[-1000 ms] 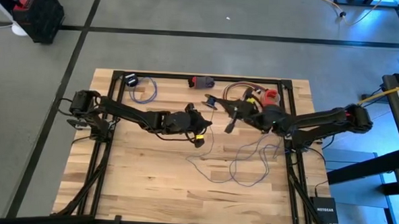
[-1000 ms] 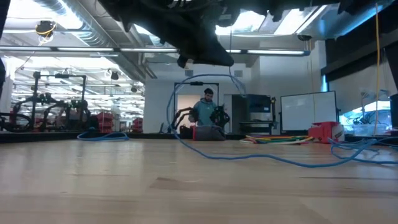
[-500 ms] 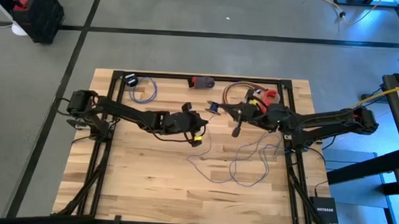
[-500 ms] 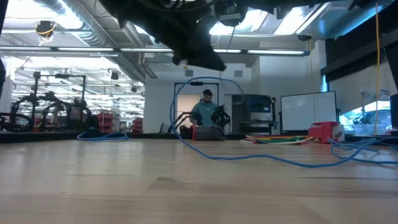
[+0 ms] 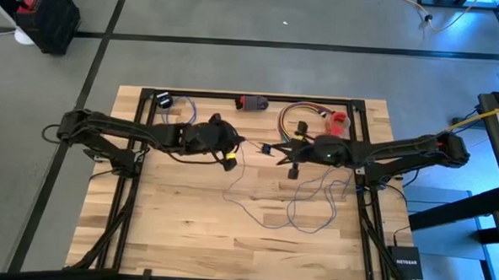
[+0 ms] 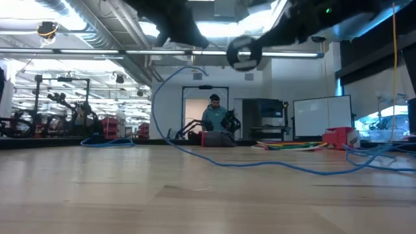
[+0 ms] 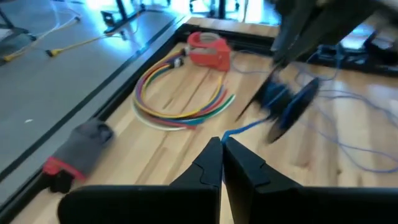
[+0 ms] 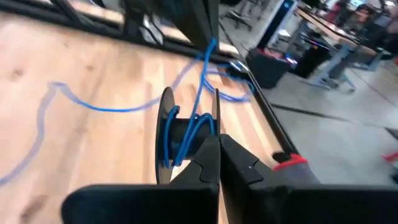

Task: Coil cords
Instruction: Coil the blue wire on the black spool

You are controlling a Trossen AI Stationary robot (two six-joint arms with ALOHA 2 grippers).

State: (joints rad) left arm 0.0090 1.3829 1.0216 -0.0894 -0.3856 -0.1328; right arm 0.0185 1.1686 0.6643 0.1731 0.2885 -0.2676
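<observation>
A thin blue cord [image 5: 314, 202] lies in loose squiggles on the wooden table [image 5: 186, 238]. One end is wound on a small black spool [image 8: 186, 134] with two disc flanges, held in the air over the table's far middle. My right gripper [image 8: 217, 142] is shut on the spool. My left gripper [image 7: 222, 144] is shut on the cord a short way from the spool [image 7: 286, 106]. In the low view the cord [image 6: 156, 97] arcs down from the left gripper onto the tabletop, and the spool [image 6: 244, 52] hangs high above it. My left gripper pinches the cord [image 7: 229, 132] between its two fingertips, a single strand. From there one short stretch runs across to the spool, and the rest hangs in a slack arc down to the table. My right gripper pinches the rim of one spool disc [image 8: 214, 121] between its fingertips. The fingers come roughly level from the table's right. The spool is lifted clear of the table with its discs on edge.
A coil of coloured wires [image 5: 297, 117], a red roll [image 5: 339, 121], a grey-and-red object [image 5: 253, 102] and a black puck with a short cord [image 5: 164, 101] lie along the far edge inside the black frame rail [image 5: 260, 96]. A person [image 6: 214, 117] stands far off in the room.
My left gripper has risen and gone toward the table's far left with the cord, drawing the hanging loop wider and leftward. My right gripper has tipped downward, bringing the spool lower and a little toward the near edge. Both grippers stay shut.
</observation>
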